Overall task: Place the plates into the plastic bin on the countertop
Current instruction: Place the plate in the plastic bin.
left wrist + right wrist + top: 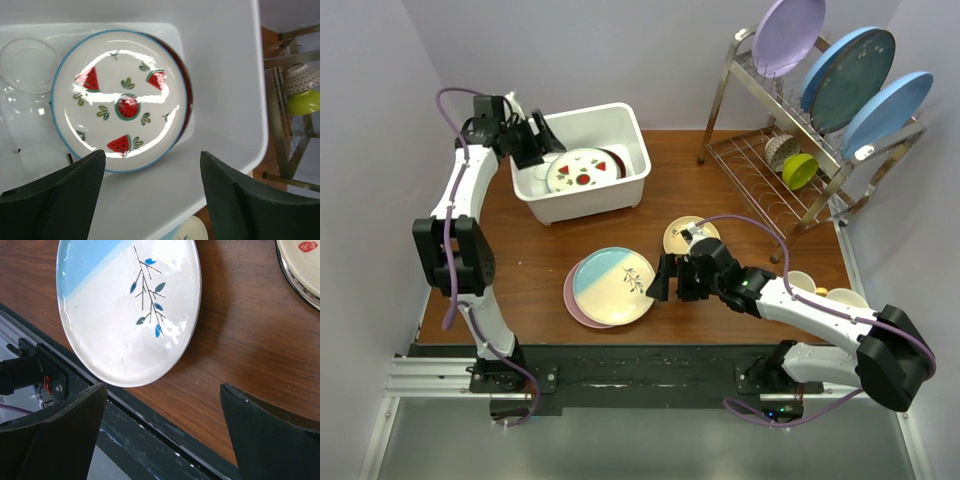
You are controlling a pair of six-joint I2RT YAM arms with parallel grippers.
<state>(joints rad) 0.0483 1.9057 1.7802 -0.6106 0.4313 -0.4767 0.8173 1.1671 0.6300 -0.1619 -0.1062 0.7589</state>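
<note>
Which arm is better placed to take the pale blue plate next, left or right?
Right. The right fingers stand open just beside the pale blue plate on the countertop. The left fingers are far from it, over the plastic bin.

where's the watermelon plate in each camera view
Top external: the watermelon plate lies inside the white bin, upper left of centre.
Left wrist: it fills the centre-left of the picture, lying in the bin.
Right wrist: not in it.
Shared landmark: the white bin's wall, seen in the top and left wrist views.
</note>
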